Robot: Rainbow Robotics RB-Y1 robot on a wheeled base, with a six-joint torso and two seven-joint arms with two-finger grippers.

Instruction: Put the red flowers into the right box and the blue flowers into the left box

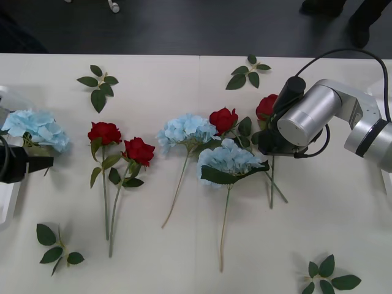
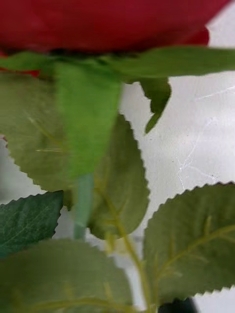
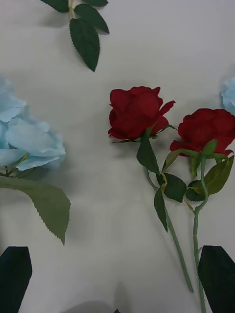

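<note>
My right claw [image 1: 267,142] sits low over the red rose [image 1: 267,106] farthest right on the surface, its grip unclear, while my left claw [image 1: 37,163] hangs spread beside the left-edge blue flower [image 1: 35,127].

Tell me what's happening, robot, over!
Right end effector down at rightmost red rose. Left end effector open beside blue flower. One blue flower boxed.

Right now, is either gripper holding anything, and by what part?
Left gripper open, holding nothing. Right gripper sits over a red rose near its stem top; a hold cannot be told.
</note>
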